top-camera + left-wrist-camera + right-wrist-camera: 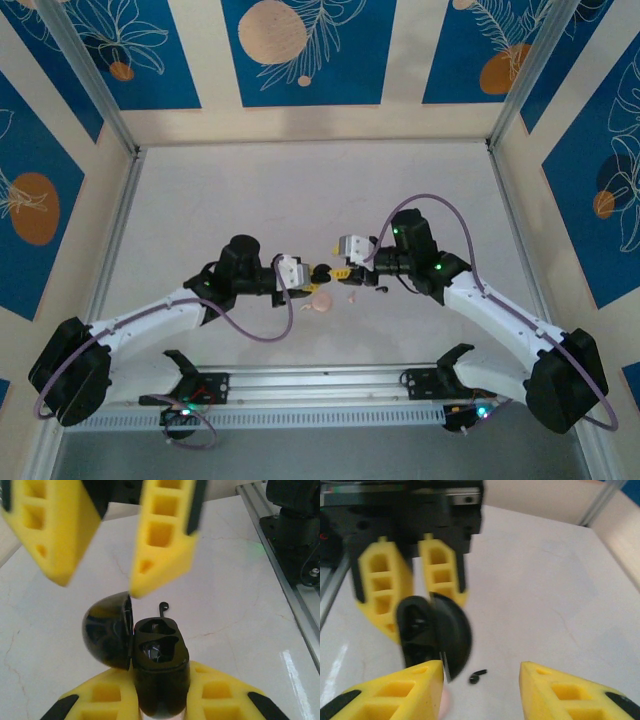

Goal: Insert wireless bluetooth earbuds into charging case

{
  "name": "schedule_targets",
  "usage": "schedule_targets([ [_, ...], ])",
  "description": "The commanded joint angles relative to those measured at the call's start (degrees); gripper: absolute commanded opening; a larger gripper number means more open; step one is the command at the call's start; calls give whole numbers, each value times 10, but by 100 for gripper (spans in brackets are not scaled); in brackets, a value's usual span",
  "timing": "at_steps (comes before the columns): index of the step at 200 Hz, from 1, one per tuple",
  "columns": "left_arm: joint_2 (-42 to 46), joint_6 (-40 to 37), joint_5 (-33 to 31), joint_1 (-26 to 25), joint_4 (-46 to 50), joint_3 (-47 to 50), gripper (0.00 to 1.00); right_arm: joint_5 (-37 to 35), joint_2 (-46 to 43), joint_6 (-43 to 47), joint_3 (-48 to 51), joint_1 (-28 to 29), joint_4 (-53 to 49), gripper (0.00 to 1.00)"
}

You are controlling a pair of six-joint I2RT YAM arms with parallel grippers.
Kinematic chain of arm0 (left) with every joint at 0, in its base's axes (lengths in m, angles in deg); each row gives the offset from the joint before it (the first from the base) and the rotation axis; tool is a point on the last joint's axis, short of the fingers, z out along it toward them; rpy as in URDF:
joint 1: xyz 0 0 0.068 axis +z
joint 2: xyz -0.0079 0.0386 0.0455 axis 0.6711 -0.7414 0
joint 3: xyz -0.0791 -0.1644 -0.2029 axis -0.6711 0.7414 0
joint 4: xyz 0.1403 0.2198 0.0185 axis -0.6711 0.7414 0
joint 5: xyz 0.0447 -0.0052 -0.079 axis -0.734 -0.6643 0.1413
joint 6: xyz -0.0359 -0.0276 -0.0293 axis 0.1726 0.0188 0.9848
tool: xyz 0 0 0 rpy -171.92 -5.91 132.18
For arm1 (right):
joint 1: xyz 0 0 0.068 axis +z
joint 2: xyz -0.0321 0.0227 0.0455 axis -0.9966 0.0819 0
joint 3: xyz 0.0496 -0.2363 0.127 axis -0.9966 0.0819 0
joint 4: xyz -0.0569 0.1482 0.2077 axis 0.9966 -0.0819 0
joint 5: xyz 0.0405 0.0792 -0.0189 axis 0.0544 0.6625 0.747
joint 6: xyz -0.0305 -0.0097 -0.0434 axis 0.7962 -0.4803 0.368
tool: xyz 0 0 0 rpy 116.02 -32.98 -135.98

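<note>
From above, the two arms meet over the near half of the table [300, 190], their grippers tip to tip. The left gripper [160, 697] is clamped on the black charging case [161, 655], its yellow fingers [102, 700] pressed against either side of the case body. The case is open: the lid [107, 630] stands out at 9 o'clock of the body in the left wrist view, and the two hollow sockets [156, 628] face the camera. The right gripper [480, 672] has its jaws apart with nothing between them. In the left wrist view its two fingers hang at 12 o'clock of the case, one tip just beside the lid's upper edge — whether it touches cannot be told. One black earbud [477, 676] lies on the table, apart from the case. In the left wrist view it is at 12 o'clock of the case body, just past its far rim. In the right wrist view it is between 4 and 5 o'clock of the case, seen in the gap between the right gripper's fingers. In the top view a round pale pink case [320, 302] rests on the table at 6 o'clock of the held case, near it. A tiny pale pink speck [352, 296] lies at 3 o'clock of that pink case — too small to tell whether it is an earbud.
</note>
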Motion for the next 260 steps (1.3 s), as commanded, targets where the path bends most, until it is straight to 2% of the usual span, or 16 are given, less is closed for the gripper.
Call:
schedule_targets([
  [1,9,8,26,-3,-20,9,14,13,-10,-35,14,-10,46,43],
  [57,7,38,8,1,-93,37,13,32,-36,-76,33,-29,72,43],
  [80,-3,80,-6,16,-182,71,13,43,-57,-136,45,-46,91,43],
  [95,-18,124,-10,33,-264,99,13,21,-64,-203,42,-57,80,43],
  [140,-76,231,-20,69,-471,167,12,-117,-28,-439,-20,-71,-86,45],
  [179,-121,264,-22,71,-574,199,12,-155,41,-570,-77,-78,-236,45],
  [208,-131,284,-64,79,-606,219,12,-162,109,-613,-131,-69,-306,45],
  [260,-92,329,-95,131,-558,234,10,-222,261,-635,-267,6,-384,45],
])
